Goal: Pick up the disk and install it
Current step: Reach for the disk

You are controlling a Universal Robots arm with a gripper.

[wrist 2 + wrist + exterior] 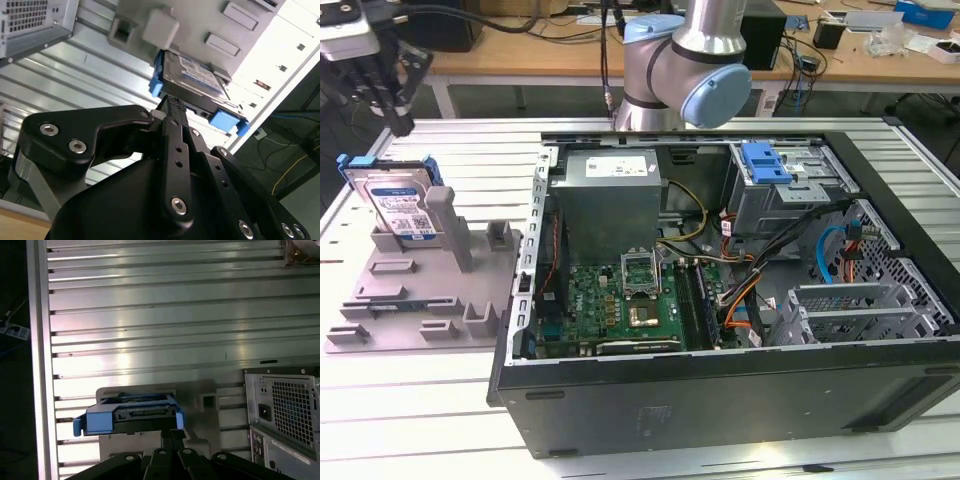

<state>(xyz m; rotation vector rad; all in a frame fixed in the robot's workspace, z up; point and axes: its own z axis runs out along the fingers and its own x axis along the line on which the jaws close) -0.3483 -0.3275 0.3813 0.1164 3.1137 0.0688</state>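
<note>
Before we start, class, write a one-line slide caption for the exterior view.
End effector hovers above the disk, which leans in a grey holder beside the open computer case.

Open computer case [720, 390] lies on its side on the slatted aluminium desk [420, 420]. Inside the case are a grey power supply [610, 195], a green motherboard [610, 305] (processor socket exposed) and a drive cage [790, 205] topped by a blue bracket [765, 162]. A grey fixture plate [410, 290] sits just beside the case, on the exterior view's left.
</note>
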